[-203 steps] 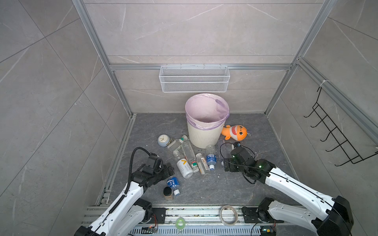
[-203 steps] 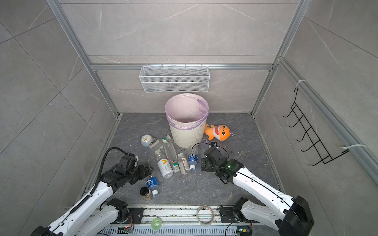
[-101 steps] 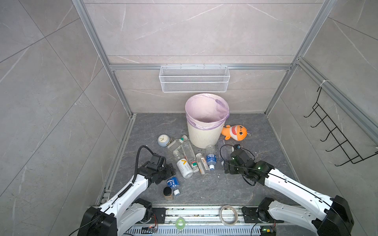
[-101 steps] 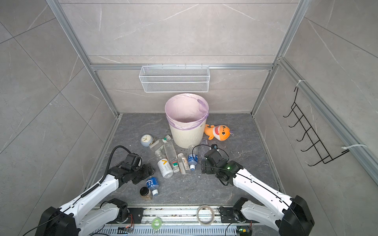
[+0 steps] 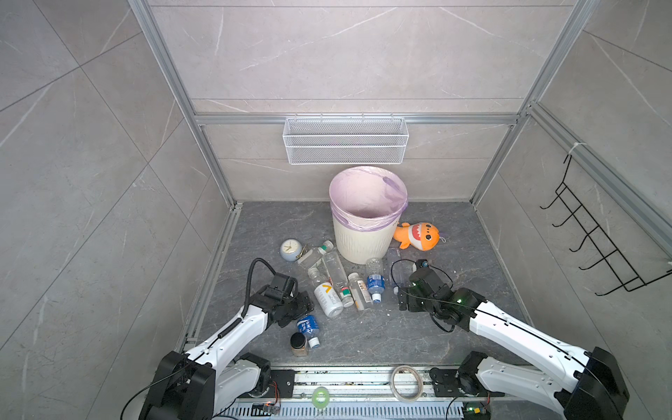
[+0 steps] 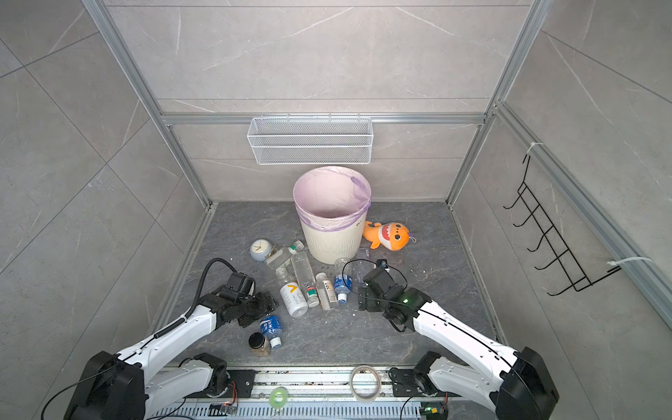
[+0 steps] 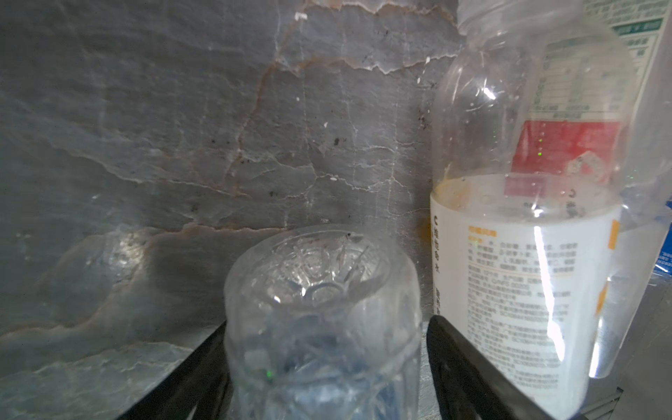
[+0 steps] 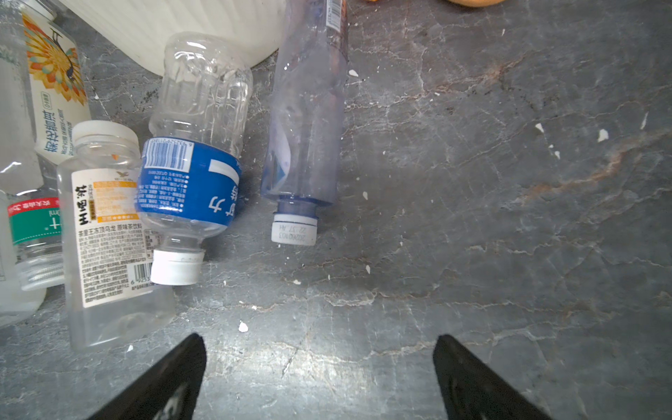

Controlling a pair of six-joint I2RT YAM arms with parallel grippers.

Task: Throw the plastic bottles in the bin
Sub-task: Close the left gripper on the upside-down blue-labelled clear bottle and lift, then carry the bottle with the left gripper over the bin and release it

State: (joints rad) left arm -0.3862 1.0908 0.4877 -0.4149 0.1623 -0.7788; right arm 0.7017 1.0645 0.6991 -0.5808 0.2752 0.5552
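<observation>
Left hand (image 5: 302, 313) straddles blue-label bottle (image 5: 308, 326), front-left of floor (image 5: 363, 338); firm contact not confirmable. Right hand (image 8: 320, 343) fully open, empty. Advise: clamp mid-body gently, thin wall likely crushes; lift clear of jar (image 5: 299, 345); release over bin (image 5: 358, 243), back-centre.

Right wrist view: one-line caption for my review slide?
Open right hand above floor, short of the blue-labelled bottle and a bluish bottle beside the bin.
</observation>
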